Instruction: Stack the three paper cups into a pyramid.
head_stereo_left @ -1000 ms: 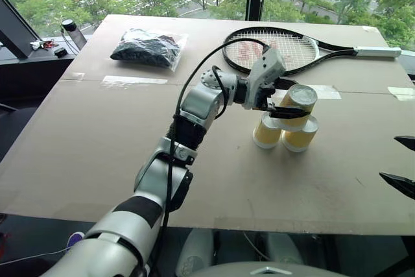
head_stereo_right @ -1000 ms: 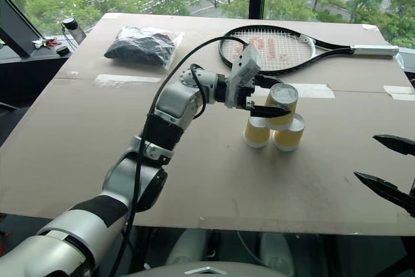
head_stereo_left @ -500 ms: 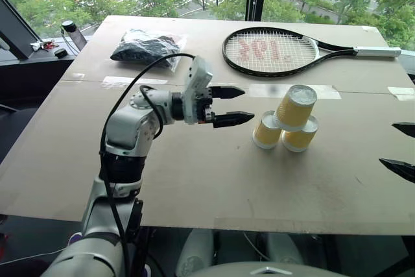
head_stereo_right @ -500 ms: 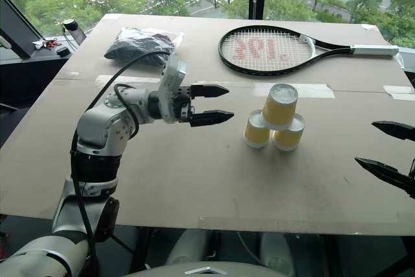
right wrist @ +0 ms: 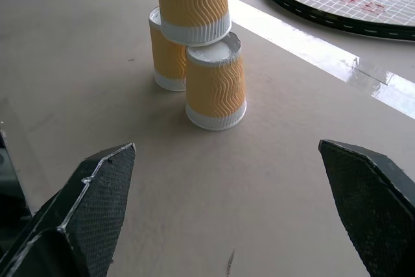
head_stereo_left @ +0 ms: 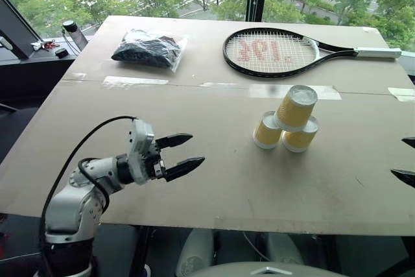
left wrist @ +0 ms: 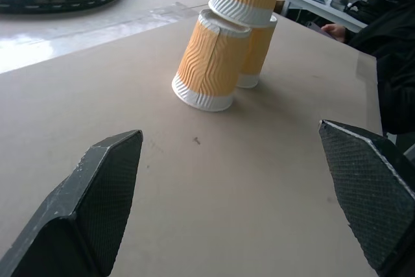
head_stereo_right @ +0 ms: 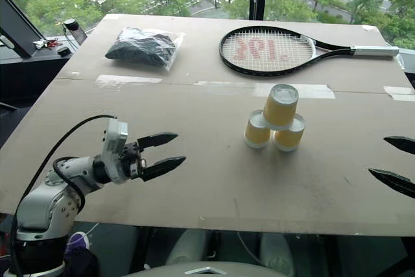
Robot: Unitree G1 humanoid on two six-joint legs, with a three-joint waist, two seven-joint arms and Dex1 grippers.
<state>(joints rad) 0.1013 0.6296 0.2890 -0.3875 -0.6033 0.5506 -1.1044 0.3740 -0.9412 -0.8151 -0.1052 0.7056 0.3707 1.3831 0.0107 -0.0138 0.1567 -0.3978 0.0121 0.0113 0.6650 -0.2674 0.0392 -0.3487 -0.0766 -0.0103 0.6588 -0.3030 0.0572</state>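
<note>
Three yellow paper cups stand upside down as a pyramid right of the table's middle. The left bottom cup point(head_stereo_left: 266, 130) and the right bottom cup point(head_stereo_left: 299, 135) carry the top cup point(head_stereo_left: 295, 106), which leans slightly. My left gripper point(head_stereo_left: 181, 154) hangs open over the table's near left part, well to the left of the cups, with nothing between its fingers. My right gripper point(head_stereo_right: 392, 161) is open at the right edge, also apart from the cups. In the wrist views the pyramid point(right wrist: 194, 50) stands ahead of the open fingers point(left wrist: 107, 186).
A tennis racket point(head_stereo_left: 272, 50) lies at the back of the cardboard-covered table point(head_stereo_left: 214, 180). A black bag in clear plastic point(head_stereo_left: 146, 48) lies at the back left. A dark bottle point(head_stereo_left: 72, 32) and small items sit on a ledge beyond the left edge.
My left gripper has let go of the top cup and drawn back to the near left, lower, staying open. The top cup rests on the two bottom cups. The right gripper slid slightly right.
</note>
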